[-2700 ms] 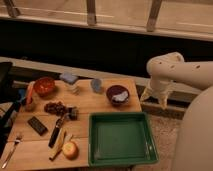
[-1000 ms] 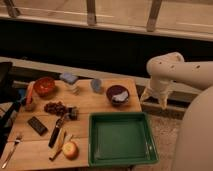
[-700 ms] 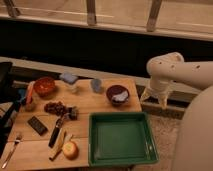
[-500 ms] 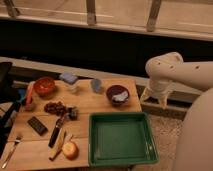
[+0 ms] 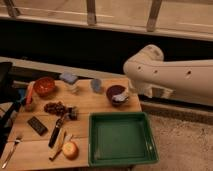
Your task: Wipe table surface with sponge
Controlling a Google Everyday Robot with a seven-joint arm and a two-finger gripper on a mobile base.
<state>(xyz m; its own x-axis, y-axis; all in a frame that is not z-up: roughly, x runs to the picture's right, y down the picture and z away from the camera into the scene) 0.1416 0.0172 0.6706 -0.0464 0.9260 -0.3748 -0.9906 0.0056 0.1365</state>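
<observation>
The sponge [image 5: 68, 77] is a small blue-grey pad at the back of the table, left of centre, lying next to or on a white cup [image 5: 73, 88]. The table surface [image 5: 90, 107] is a light-brown wooden top with several objects on it. My white arm [image 5: 170, 75] reaches in from the right. The gripper [image 5: 136, 93] hangs under the arm's end at the table's back right corner, just right of a dark bowl [image 5: 117, 94]. It is well to the right of the sponge and holds nothing that I can see.
A green tray [image 5: 122, 158] fills the front right. A small blue-grey cup [image 5: 96, 85] stands between sponge and dark bowl. On the left are an orange bowl [image 5: 44, 86], grapes [image 5: 56, 107], a knife [image 5: 56, 132], an apple [image 5: 70, 149], a dark bar [image 5: 37, 125] and a fork [image 5: 11, 150].
My arm has swung left from beyond the table's right edge, and its end now stands over the back right corner by the dark bowl. The things on the table have not moved.
</observation>
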